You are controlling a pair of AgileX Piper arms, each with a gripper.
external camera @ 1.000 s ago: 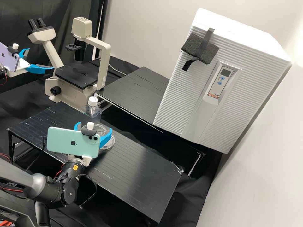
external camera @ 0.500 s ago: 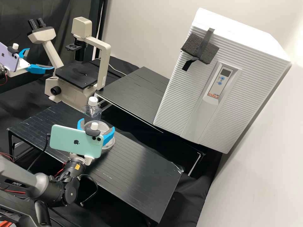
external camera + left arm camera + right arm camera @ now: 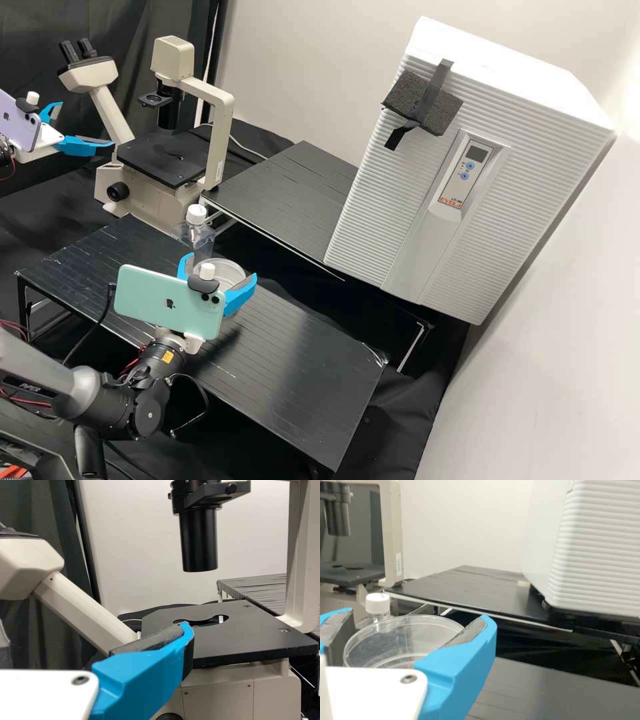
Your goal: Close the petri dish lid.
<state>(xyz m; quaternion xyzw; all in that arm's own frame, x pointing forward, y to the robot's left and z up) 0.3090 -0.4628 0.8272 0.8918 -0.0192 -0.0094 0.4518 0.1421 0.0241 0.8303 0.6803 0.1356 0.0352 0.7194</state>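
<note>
Petri dish (image 3: 220, 263) sits between the right pincer's (image 3: 221, 267) two tips over the black, finely lined tabletop (image 3: 293, 360), as we see from high up; its broad face points upward, and its circle is equally long every way. We see the left pincer (image 3: 87, 123) spread wide, holding nothing, beside the microscope (image 3: 217, 133).

By the left wrist view, we find one smooth blue finger (image 3: 145, 680) with a dark pad near the flat black stage (image 3: 240, 640).

In the right wrist view, we find rough grey pads (image 3: 467, 632) clasping the dish's thin, clear wall, parted by its width, near a white-capped bottle (image 3: 378, 604).
</note>
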